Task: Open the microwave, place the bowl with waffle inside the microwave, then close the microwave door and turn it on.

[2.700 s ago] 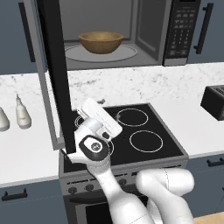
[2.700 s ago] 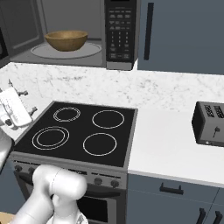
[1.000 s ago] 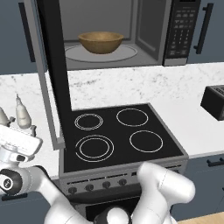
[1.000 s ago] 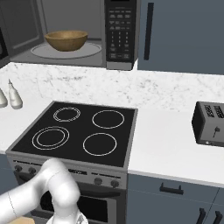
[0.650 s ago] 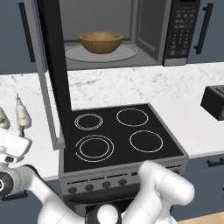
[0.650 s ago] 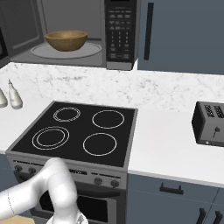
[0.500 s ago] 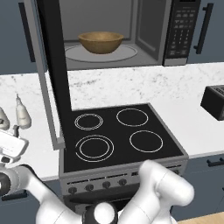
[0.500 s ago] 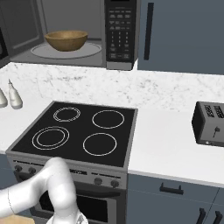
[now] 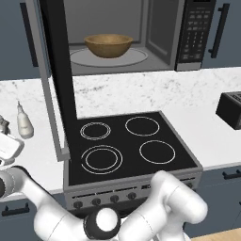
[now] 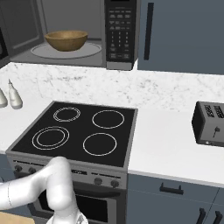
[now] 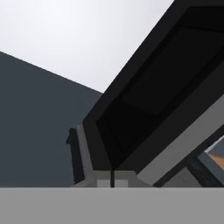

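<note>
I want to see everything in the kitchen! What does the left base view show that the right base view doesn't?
Left base view: the wide dark-glass microwave door with its grey steel frame, swung open toward the camera. Right base view: more of the black toaster, lever included. Both: the round brown wooden bowl on the glass turntable inside the black-and-steel microwave, and the black four-ring stove.

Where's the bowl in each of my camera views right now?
Left base view: the bowl sits top centre, on the glass turntable inside the open microwave.
Right base view: the bowl is upper left, on the same turntable.
Hand view: only a sliver of brown at the right edge; I cannot tell if that is it.
Shared landmark: the keypad panel, right of the bowl.
</note>
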Robot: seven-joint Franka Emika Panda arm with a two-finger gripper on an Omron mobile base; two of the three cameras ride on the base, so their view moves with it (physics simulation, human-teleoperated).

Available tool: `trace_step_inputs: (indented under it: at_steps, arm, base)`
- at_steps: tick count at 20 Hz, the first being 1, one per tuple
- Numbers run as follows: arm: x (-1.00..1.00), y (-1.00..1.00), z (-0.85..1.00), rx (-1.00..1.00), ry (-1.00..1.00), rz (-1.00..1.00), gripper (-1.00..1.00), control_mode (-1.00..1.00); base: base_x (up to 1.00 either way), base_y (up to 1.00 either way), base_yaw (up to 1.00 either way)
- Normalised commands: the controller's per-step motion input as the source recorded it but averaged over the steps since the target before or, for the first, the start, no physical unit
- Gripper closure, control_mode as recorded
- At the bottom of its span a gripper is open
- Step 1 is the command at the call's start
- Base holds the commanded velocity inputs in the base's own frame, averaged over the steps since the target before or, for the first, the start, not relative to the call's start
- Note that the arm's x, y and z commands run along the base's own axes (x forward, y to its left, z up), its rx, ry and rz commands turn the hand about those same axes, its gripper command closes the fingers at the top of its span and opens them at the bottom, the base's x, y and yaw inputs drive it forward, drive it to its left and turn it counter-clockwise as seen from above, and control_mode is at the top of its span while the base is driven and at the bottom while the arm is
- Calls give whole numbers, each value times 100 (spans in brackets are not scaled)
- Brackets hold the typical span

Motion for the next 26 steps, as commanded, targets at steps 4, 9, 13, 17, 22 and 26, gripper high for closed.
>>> trace_step_inputs:
  at_steps: [4,9,13,17,22,26]
  arm:
    - [-1,-35,77,12,-3,-10,100,-100]
    - [-23,-90,62,29,-8,-14,100,-100]
    - [-41,-100,58,41,-15,-14,100,-100]
    - [-40,-100,66,44,-20,-13,100,-100]
    - [-39,-100,69,46,-26,-8,100,-100]
    - [-31,-100,64,49,-25,-3,100,-100]
  base:
    - [0,0,0]
    - [0,0,0]
    - [0,0,0]
    - [0,0,0]
    - [0,0,0]
    - [0,0,0]
